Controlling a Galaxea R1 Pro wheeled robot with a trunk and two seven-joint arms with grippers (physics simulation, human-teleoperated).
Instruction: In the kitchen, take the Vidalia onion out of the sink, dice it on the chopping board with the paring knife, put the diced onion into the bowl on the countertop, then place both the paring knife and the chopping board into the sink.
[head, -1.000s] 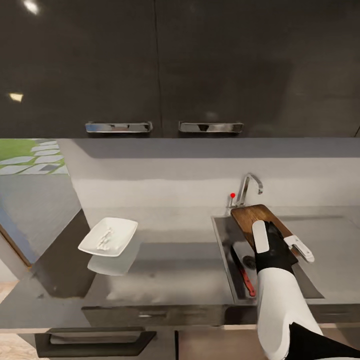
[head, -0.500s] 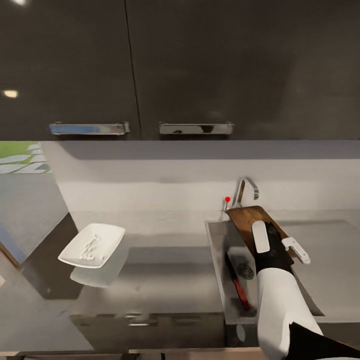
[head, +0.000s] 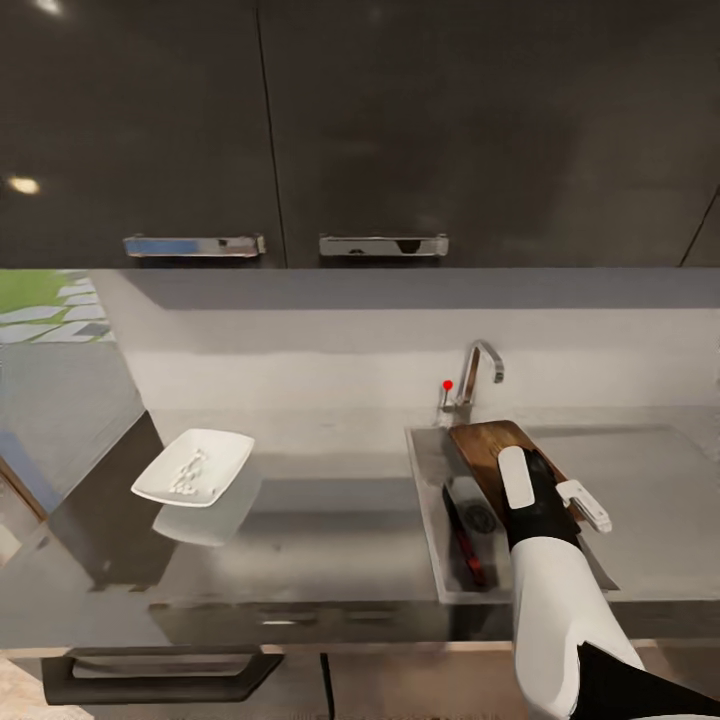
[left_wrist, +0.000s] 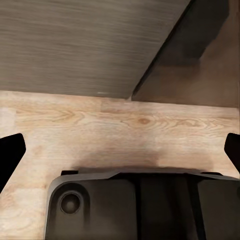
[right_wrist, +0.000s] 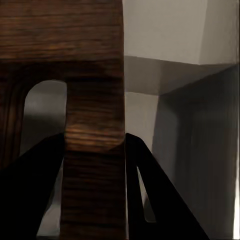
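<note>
A shallow white squarish bowl holding small pale diced pieces sits on the long grey glossy countertop, well left of the rectangular grey steel sink. A slim paring knife with a dark blade and red-orange handle lies in the sink basin beside the round drain. The brown wooden chopping board, darker at its edges, slants over the basin just right of the knife, below the chrome faucet. The right gripper is clamped on the board's edge. The left gripper has its fingers spread wide above a pale wooden floor.
</note>
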